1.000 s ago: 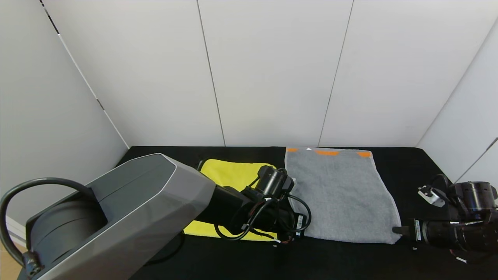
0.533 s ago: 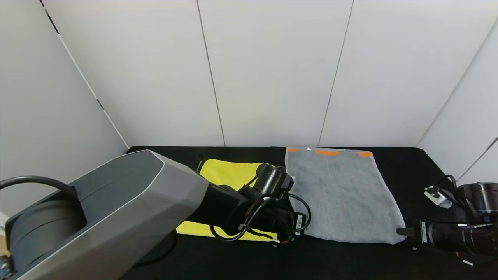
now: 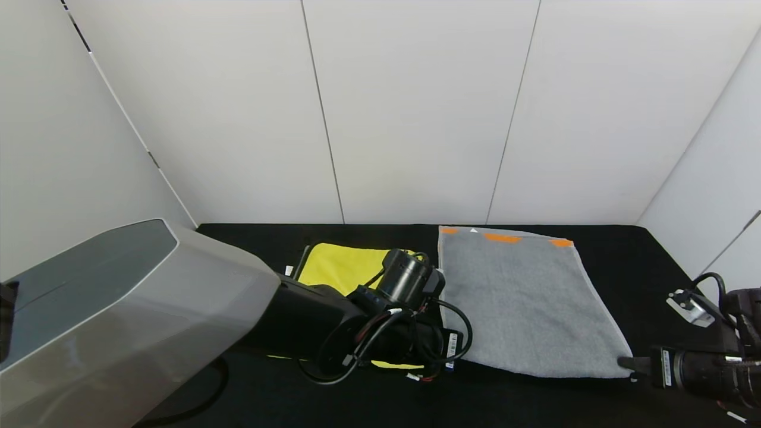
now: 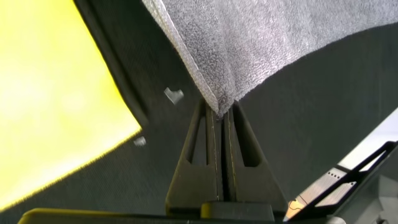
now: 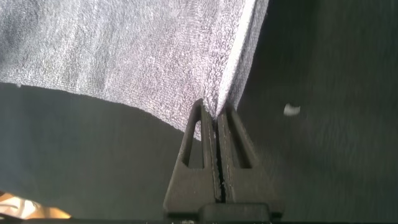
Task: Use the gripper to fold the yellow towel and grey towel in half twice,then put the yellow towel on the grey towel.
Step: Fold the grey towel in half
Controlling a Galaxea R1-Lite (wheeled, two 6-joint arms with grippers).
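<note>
The left pincer (image 4: 219, 112) is shut tight, pinching the near left corner of the big grey fluffy towel (image 3: 523, 303). The right pincer (image 5: 217, 115) pinches its near right corner.

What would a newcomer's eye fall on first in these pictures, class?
First, the grey towel spread on the black table, each near corner pinched in shut jaws: the left gripper and the right gripper. Next, the yellow towel beside it, partly hidden behind the left arm.
</note>
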